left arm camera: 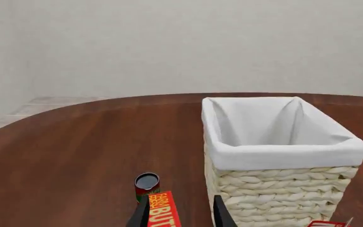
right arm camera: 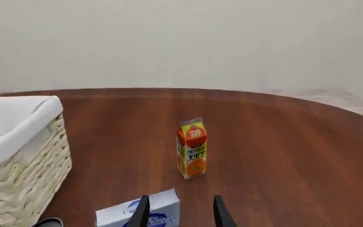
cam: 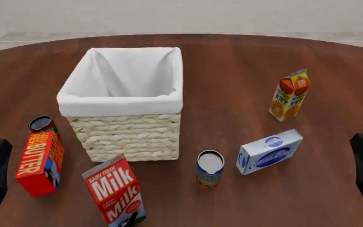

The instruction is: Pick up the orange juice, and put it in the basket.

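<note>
your right end effector (right arm camera: 180, 210) hung released short of the upright yellow gable-top orange juice carton (right arm camera: 192, 148), well apart from the pale woven wicker basket (cam: 128, 124).

Milk carton (cam: 116, 194), butter box (cam: 39, 162), 2 cans (cam: 210, 168)

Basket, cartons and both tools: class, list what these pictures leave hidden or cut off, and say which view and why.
- Basket floor: hidden in the front view by its near wall.
- Milk carton: its base is cut off by the front view's bottom edge.
- Left tool and right tool: only their fingertips show, above each wrist view's bottom edge.
- Orange juice: back face unseen in every view.
</note>
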{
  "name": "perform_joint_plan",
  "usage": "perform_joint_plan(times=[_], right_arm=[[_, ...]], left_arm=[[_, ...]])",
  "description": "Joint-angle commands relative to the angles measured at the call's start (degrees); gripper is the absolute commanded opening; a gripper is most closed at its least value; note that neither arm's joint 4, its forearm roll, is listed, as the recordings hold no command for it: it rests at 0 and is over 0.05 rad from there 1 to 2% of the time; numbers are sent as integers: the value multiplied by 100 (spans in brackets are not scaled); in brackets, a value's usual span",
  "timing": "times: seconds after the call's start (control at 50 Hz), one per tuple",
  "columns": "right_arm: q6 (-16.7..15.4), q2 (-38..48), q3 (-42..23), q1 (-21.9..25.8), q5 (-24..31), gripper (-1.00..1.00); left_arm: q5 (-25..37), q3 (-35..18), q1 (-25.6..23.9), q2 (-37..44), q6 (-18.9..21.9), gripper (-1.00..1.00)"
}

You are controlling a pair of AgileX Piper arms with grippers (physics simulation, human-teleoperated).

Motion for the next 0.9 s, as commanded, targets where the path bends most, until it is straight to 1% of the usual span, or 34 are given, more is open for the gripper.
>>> perform_joint_plan(times=[0.02,0.06,0.1,0.18,0.24,0.26,0.3,0.34,0.38,0.44,0.48,0.5,0.52,0.54,0.6,0.62,0.64,0.66,0.68,0.7,0.72,0.78,0.8,0.82,0.88,0.9], right_arm=[[124,554,-407,-39,-16,100],[49,763,-669,-33,-34,100],[55,971,-821,9,-58,100],[-153,1427,-1223,101,-37,100],[-180,1647,-1468,151,28,100],[-304,1899,-1580,163,25,100],[-173,1915,-1715,452,148,100],[-201,2174,-1943,372,169,100],[-45,2358,-2161,434,245,100],[-70,2607,-2469,518,361,100],[-118,2824,-2750,536,464,100],[-240,2937,-2825,612,517,100],[-240,2938,-2827,612,517,100],[-331,3101,-3060,614,591,100],[-338,3323,-3238,507,611,100],[-407,3446,-3338,523,657,100],[-487,3593,-3411,412,646,100],[-667,3691,-3445,418,642,100],[-758,3809,-3465,420,650,100],[-653,3869,-3519,425,640,100],[-641,4035,-3576,465,691,100],[-608,4170,-3644,406,659,100],[-789,4345,-3690,415,673,100],[-747,4389,-3725,418,664,100],[-838,4664,-3911,493,732,100],[-895,4800,-3992,585,789,100]], left_arm=[[0,-1,0,1,0,100],[0,-1,0,2,0,100],[0,-1,0,1,0,100],[0,-1,0,1,0,100],[0,-1,1,0,0,100],[0,-1,0,2,0,100],[0,-1,-1,0,2,100],[0,-1,-1,1,0,100],[0,-1,0,1,-1,100],[0,-1,1,1,1,100],[-1,-1,0,0,-1,100],[0,-1,1,0,-1,100],[0,-1,1,0,-1,100],[0,-1,0,1,1,100],[0,-1,0,1,0,100],[0,-1,-1,2,1,100],[0,-1,1,1,0,100],[0,-1,1,2,0,100],[0,-1,0,1,1,100],[0,-1,0,0,0,100],[0,-1,1,1,1,100],[0,-1,1,0,0,100],[0,0,0,2,-1,100],[0,-1,-1,1,0,100],[0,-1,1,1,-1,100],[0,-1,1,1,-1,100]])
